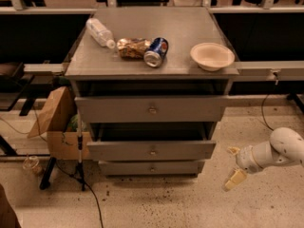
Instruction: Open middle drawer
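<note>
1. Gripper [233,165] low by the floor [190,208], fingers spread wide, empty.
2. Middle drawer [152,150] just left of it, not touching; front juts out, dark gap above. Likely open already, hence nothing gripped.

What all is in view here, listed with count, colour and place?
cabinet: one, grey, centre
water bottle: one, clear, lying top left
snack bag: one, brownish, beside bottle
soda can: one, blue, on its side, top middle
bowl: one, cream, top right
top drawer: one, grey, widest
middle drawer: one, grey, below it
bottom drawer: one, grey, narrowest, lowest
cardboard box: one, brown, floor left of cabinet
arm: one, white, lower right
pincer: one, yellowish, open, right of middle drawer, touching nothing
</note>
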